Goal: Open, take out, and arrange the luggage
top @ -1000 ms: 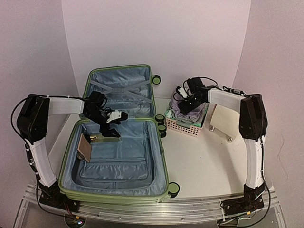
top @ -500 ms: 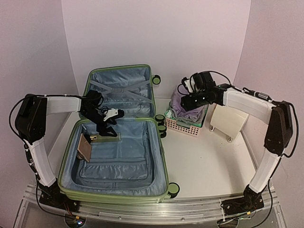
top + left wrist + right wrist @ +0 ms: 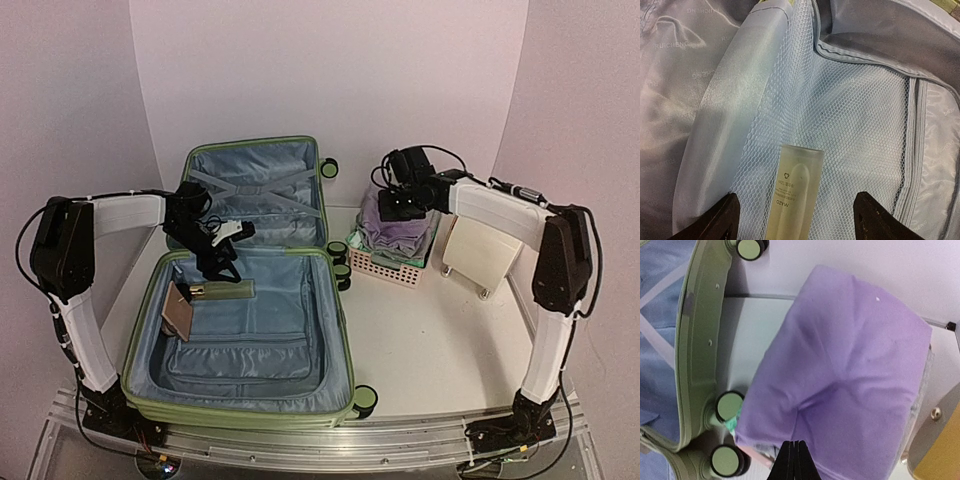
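White table [image 3: 430, 330] bears open luggage [image 3: 250, 335]; clothes [image 3: 397, 224] fill basket [image 3: 385, 268].

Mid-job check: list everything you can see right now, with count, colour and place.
luggage: one, light green, open, lid upright, left-centre.
flat item: one, brown, left side inside the luggage.
tube: one, pale translucent, on mesh lining inside the luggage.
basket: one, pink, right of the luggage.
folded cloth: one, purple, topmost in the basket.
drum: one, cream, right of the basket.
table: one, white, under everything.
left gripper: one, black, open, over the tube.
right gripper: one, black, shut, above the folded cloth.
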Action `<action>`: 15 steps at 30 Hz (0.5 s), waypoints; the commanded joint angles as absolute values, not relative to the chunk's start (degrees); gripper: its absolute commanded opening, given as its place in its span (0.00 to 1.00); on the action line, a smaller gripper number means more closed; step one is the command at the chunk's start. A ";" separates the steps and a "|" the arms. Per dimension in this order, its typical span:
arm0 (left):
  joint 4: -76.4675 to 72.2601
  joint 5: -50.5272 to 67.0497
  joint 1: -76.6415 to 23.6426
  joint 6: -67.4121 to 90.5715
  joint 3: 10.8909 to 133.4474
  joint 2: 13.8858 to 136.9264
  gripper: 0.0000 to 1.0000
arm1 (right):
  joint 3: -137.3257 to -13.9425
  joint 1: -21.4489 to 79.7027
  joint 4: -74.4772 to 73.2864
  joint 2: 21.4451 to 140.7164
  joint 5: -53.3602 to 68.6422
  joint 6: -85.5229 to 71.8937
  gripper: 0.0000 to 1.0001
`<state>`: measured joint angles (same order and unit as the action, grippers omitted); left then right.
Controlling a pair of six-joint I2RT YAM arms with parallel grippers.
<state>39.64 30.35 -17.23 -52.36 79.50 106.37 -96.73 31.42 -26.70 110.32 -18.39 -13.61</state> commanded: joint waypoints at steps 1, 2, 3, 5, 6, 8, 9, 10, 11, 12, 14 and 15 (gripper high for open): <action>22.57 21.54 -12.12 -49.45 85.28 104.57 0.78 | -105.29 31.19 -25.49 120.44 -18.58 -13.77 0.01; 22.73 21.55 -12.12 -49.43 85.34 104.51 0.78 | -108.14 31.20 -25.51 122.95 -15.49 -13.40 0.00; 22.71 21.49 -12.08 -49.47 85.34 104.50 0.78 | -108.70 31.20 -25.49 124.28 -14.31 -13.24 0.00; 22.61 20.92 -12.12 -49.75 85.11 104.33 0.78 | -112.05 31.32 -25.49 128.81 -10.69 -12.87 0.00; 22.52 20.63 -12.13 -49.90 84.94 104.26 0.78 | -113.45 31.37 -25.49 130.35 -9.18 -12.57 0.00; 21.83 20.12 -12.05 -50.24 84.36 104.16 0.78 | -116.18 31.87 -25.49 132.64 -6.48 -11.43 0.00; 21.52 19.82 -12.08 -50.41 84.02 104.15 0.78 | -118.03 32.50 -25.61 134.09 -5.62 -10.64 0.00; 21.48 19.70 -12.12 -50.38 83.96 104.14 0.78 | -118.84 32.97 -25.59 134.67 -5.38 -9.89 0.00; 21.49 19.69 -12.08 -50.36 83.83 104.15 0.78 | -119.14 33.38 -25.62 134.63 -5.47 -9.51 0.00; 21.53 19.75 -12.12 -50.36 83.68 104.15 0.78 | -119.23 33.73 -25.59 134.11 -5.84 -9.42 0.00; 21.55 19.78 -12.12 -50.36 83.39 104.07 0.78 | -118.07 33.91 -25.58 132.15 -6.95 -9.72 0.01; 21.45 19.67 -12.05 -50.46 83.22 104.02 0.78 | -116.93 33.92 -25.60 130.74 -8.31 -9.95 0.03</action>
